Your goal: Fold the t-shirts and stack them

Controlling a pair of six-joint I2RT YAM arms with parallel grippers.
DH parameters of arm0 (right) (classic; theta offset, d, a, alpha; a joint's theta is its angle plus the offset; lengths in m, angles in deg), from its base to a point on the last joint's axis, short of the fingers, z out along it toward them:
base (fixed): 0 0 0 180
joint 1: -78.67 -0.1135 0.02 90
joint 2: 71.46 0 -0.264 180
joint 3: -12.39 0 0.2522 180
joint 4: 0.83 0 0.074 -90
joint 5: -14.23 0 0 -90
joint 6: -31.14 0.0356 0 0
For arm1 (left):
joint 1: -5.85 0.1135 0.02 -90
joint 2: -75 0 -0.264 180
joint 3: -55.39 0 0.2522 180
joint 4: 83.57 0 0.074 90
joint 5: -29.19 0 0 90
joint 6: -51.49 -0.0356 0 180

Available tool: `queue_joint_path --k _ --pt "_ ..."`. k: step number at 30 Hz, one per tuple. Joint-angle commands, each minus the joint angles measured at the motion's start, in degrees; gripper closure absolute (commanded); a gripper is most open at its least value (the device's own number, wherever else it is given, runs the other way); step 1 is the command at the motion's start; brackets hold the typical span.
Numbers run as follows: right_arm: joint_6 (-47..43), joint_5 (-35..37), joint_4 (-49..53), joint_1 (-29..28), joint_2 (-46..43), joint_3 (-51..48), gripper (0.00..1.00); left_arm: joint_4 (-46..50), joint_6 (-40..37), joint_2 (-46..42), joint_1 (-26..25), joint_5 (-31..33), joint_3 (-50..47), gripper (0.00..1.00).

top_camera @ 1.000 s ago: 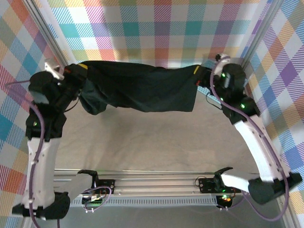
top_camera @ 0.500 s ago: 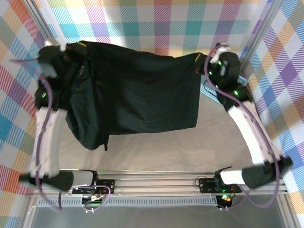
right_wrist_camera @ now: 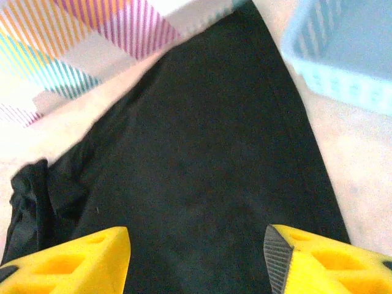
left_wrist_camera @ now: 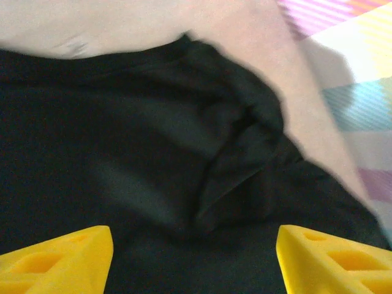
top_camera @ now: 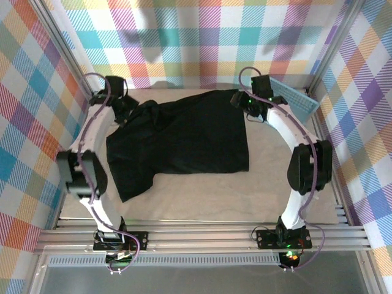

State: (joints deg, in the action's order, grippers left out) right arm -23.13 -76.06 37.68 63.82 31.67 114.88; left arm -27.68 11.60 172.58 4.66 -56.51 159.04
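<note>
One black t-shirt [top_camera: 177,141] lies spread on the beige table, with a sleeve pointing toward the near left and a crumpled fold at its far left corner. My left gripper [top_camera: 127,105] hovers over that far left corner. In the left wrist view the gripper [left_wrist_camera: 195,263] is open, its yellow fingertips [left_wrist_camera: 55,260] wide apart above the rumpled black t-shirt [left_wrist_camera: 122,153]. My right gripper [top_camera: 244,101] is over the far right corner. In the right wrist view this gripper [right_wrist_camera: 196,257] is open too, with smooth black t-shirt [right_wrist_camera: 208,153] under it and nothing between its fingers.
A light blue mesh basket [top_camera: 294,98] stands at the far right, just beyond the right gripper, and its wall [right_wrist_camera: 343,55] lies close to the shirt's edge. Plaid walls enclose the table on three sides. Bare table [top_camera: 202,196] lies in front of the shirt.
The shirt hung stretched between both shut grippers in the air. It now lies flat on the table, both grippers have opened and let go, and both arms reach toward the back.
</note>
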Motion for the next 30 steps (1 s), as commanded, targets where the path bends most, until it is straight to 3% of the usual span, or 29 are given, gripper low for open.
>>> queue_joint_path --k 1,5,8,12,17,21,24,30 --pt "5.6 -0.7 0.3 -2.6 -7.7 -8.6 0.42 8.8 1.9 -10.7 0.6 5.2 -12.9 0.33" --pt "7.8 -1.3 1.4 -6.9 -11.5 -18.1 0.45 11.9 4.3 -20.6 1.9 6.0 -28.6 0.4" --pt "9.5 -5.1 0.0 -8.6 -10.4 -22.9 0.54 12.1 4.4 -25.0 2.7 4.8 -34.6 0.43" --pt "7.5 -8.0 0.1 -9.1 -4.3 -21.2 0.59 11.2 3.7 -24.4 3.4 1.9 -36.5 0.44" --pt "6.9 -2.9 5.4 -7.8 -1.5 -18.8 0.64 9.8 2.9 -22.2 3.3 -1.1 -34.8 0.44" --pt "8.2 3.5 10.5 -6.5 -7.3 -22.2 0.58 8.8 1.8 -20.7 2.8 -4.0 -34.2 0.45" --pt "7.6 3.3 8.2 -3.0 -12.1 -28.8 0.55 7.7 0.8 -20.3 1.6 -5.9 -34.4 0.46" --pt "-3.8 -13.5 -2.8 6.2 -9.5 -33.7 0.43 0.1 -1.8 -21.6 -1.2 -12.9 -36.3 0.44"
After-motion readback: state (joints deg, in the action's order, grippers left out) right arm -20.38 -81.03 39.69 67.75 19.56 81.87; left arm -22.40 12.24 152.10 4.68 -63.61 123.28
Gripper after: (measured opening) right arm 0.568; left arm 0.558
